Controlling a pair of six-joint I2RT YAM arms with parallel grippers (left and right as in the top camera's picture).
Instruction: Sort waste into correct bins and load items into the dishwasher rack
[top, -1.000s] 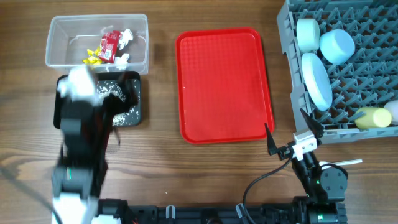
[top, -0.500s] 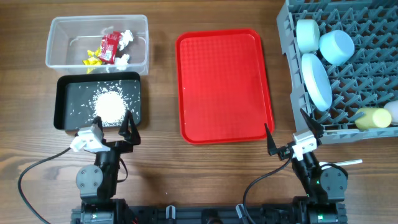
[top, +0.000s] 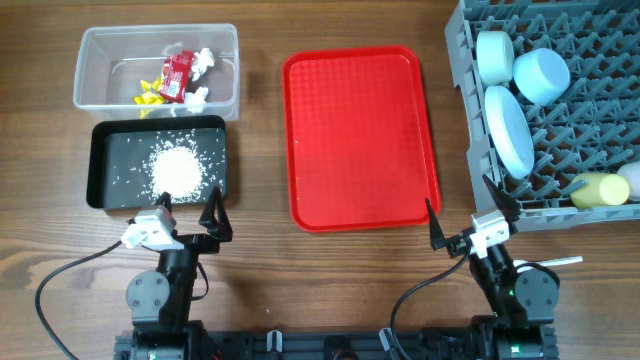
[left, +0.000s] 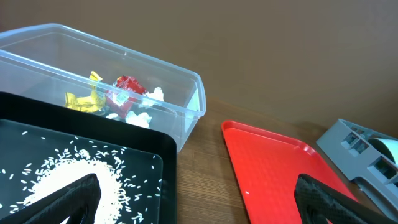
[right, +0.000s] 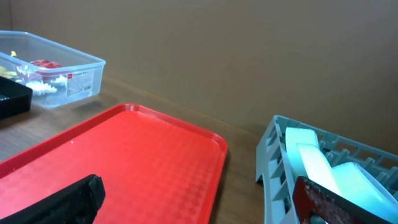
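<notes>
At the near edge of the table, both arms sit folded low. The left gripper (top: 190, 205) and the right gripper (top: 467, 212) each have their fingers spread wide and hold nothing, which reads as a parked pose with little left to do. A thin pale stick (top: 558, 263) lies on the wood just right of the right arm's base, and it is too small to tell whether it is one of the utensils.

Just beyond the left gripper, the black tub (top: 100, 165) holds the rice grains (top: 178, 170), heaped in one pile with loose grains scattered round it, so the food waste is kept on its own. The red tray (top: 360, 140) in the middle is bare.

Farther back, touching the black tub's far side, the clear tub (top: 95, 45) holds the dry waste: the red wrapper (top: 178, 72), the yellow wrapper (top: 148, 93) and the white paper scraps (top: 203, 58).

At far right, the grey dishwasher rack (top: 462, 60) has the blue plate (top: 508, 130) on edge between pegs. Two blue bowls (top: 542, 73) sit tipped beyond it, and the yellow cup (top: 598, 188) lies beside the white cup (top: 632, 178) at the rack's near side, apparently placed so they can drain.

The table is brown wood grain, and a plain brown wall rises behind it
</notes>
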